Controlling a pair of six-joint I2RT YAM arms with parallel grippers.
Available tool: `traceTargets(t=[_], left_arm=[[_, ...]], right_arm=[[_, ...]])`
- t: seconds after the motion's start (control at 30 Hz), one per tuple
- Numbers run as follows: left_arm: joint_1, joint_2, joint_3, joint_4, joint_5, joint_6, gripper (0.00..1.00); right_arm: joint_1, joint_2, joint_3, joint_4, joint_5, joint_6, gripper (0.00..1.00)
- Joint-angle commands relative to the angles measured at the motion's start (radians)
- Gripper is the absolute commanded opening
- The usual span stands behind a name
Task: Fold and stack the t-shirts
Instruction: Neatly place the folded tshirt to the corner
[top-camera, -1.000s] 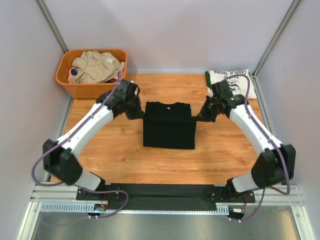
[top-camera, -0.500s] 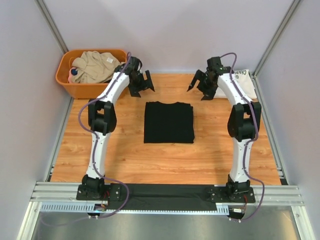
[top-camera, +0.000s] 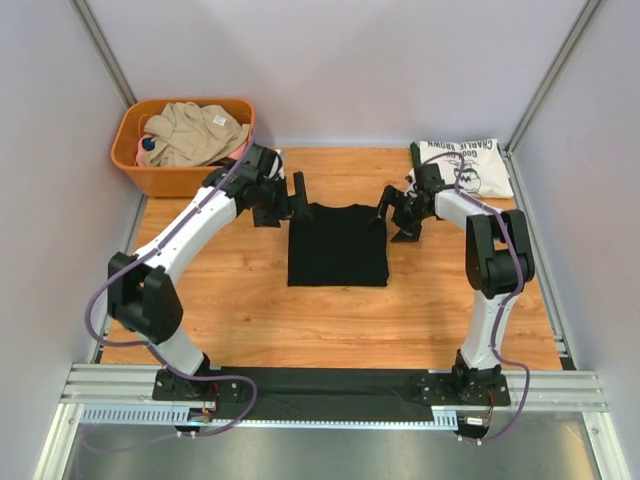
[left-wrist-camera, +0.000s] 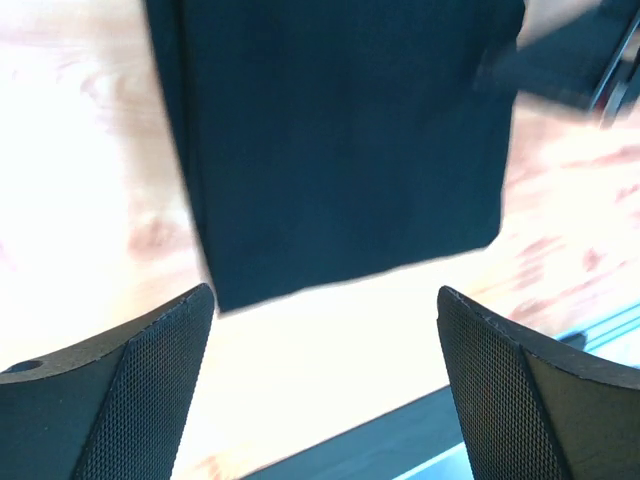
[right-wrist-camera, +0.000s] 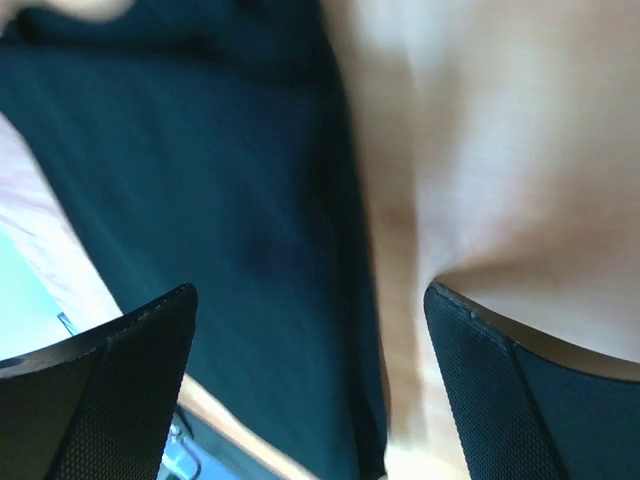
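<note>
At mid-table, black tee (top-camera: 338, 248) folded; left gripper (top-camera: 298, 191), right gripper (top-camera: 393, 216) flank it, jaws open, empty; next probably regrasp, stack on white tee (top-camera: 470, 166).

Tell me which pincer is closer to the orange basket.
Left. The left pincer hovers at the black t-shirt's far-left corner, a little right of the orange basket; the right pincer is beyond the shirt's far-right corner, much farther away.
</note>
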Motion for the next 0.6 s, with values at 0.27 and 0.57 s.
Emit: traceTargets(t=[0.27, 0.57], left_arm=[[-0.004, -0.33, -0.315, -0.059, -0.1, 0.086, 0.98], [0.012, -0.463, -0.398, -0.132, -0.144, 0.15, 0.99]], right_arm=[[0.101, 0.254, 0.09, 0.316, -0.121, 0.035, 0.81], [0.119, 0.234, 0.001, 0.567, -0.274, 0.086, 0.0]])
